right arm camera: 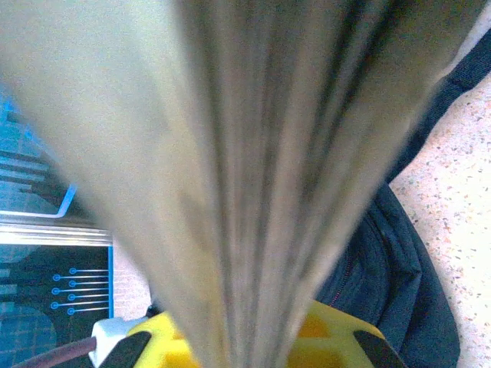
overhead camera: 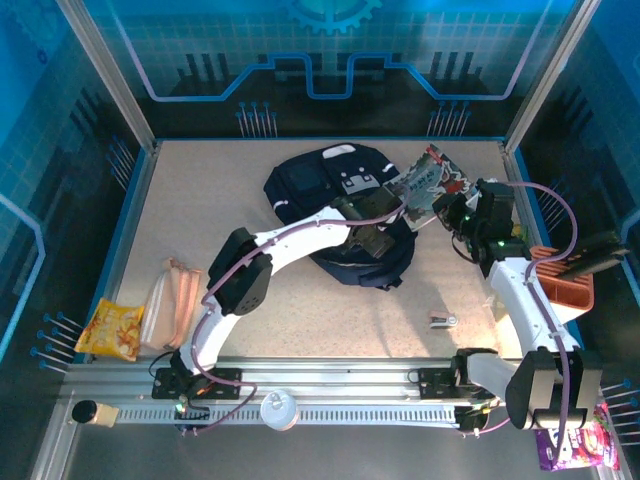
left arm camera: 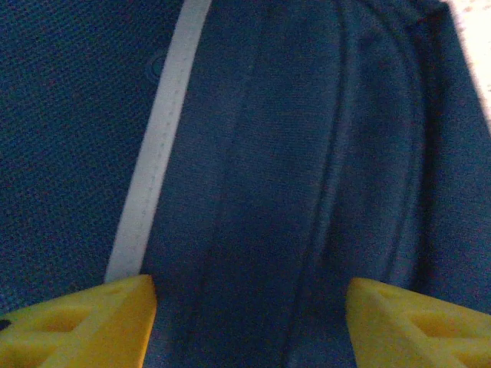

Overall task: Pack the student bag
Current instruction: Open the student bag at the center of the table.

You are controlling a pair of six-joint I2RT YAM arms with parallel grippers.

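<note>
Yellow-tipped left gripper [left arm camera: 245,310] spread wide, nothing btwn fingers, close over navy student bag [left arm camera: 307,153] fabric beside a white stripe [left arm camera: 157,153]. Right gripper [overhead camera: 447,212] clamped on a magazine [overhead camera: 437,178] at bag's right edge. Bag lies mid table [overhead camera: 200,200], grey-white patch [overhead camera: 352,186] up.

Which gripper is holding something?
The right gripper, shut on the magazine; the left gripper is open and empty at the bag.

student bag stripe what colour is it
White stripe on the navy student bag; best in left wrist view.
</note>
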